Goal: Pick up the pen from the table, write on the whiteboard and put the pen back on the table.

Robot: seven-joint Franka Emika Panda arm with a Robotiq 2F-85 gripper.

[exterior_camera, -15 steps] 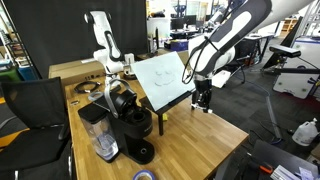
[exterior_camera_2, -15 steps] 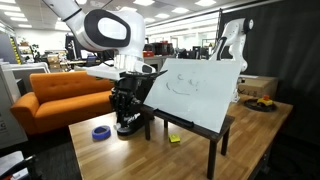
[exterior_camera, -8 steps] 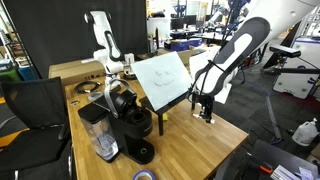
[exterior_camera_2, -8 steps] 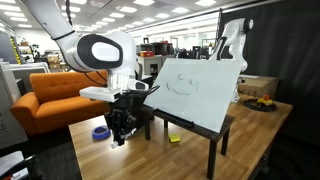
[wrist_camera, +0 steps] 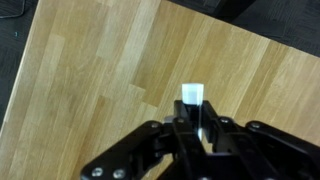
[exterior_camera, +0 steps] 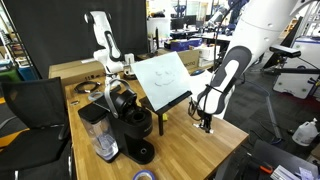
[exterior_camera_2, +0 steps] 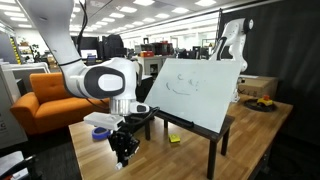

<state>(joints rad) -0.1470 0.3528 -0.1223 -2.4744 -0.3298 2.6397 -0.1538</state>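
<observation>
Lower than a second ago, the arm (exterior_camera: pixel 222 85) now hangs just above the table (exterior_camera: pixel 190 140), beside the whiteboard (exterior_camera: pixel 163 78). Its gripper (wrist_camera: pixel 195 122) is clenched around the pen (wrist_camera: pixel 193 95), white tip toward the wood.

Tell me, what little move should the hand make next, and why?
Probably ease straight down the last bit. The whiteboard already carries marks, the hand is shut on the pen, and it hangs low over the wooden table, so setting the pen down looks like what comes next.
</observation>
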